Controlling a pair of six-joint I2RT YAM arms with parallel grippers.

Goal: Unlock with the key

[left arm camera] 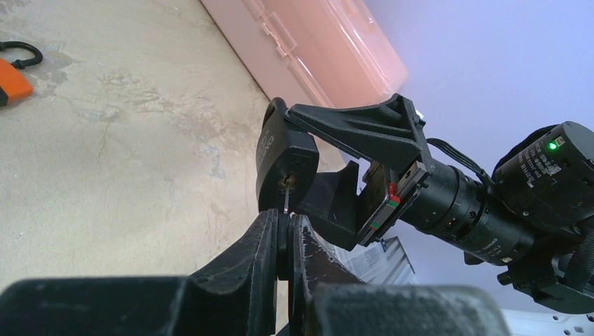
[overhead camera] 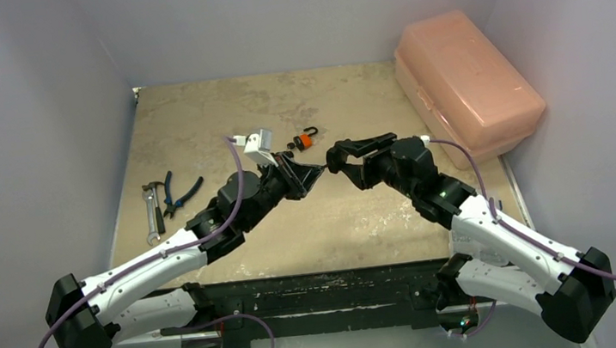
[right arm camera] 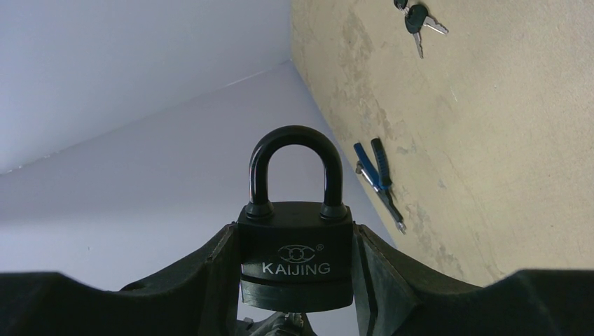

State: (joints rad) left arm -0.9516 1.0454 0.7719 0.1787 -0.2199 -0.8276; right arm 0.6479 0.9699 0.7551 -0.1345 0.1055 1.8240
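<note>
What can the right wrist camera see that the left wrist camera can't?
Only the right wrist view: the front of the black padlock with KAIJING written on it, its shackle closed, and the blue pliers and spare keys on the table. Only the left wrist view: the key pinched in the left tool, its tip at the padlock's keyhole, plus the pink box and an orange padlock. Both: the black padlock, held in the right tool, and the table.
</note>
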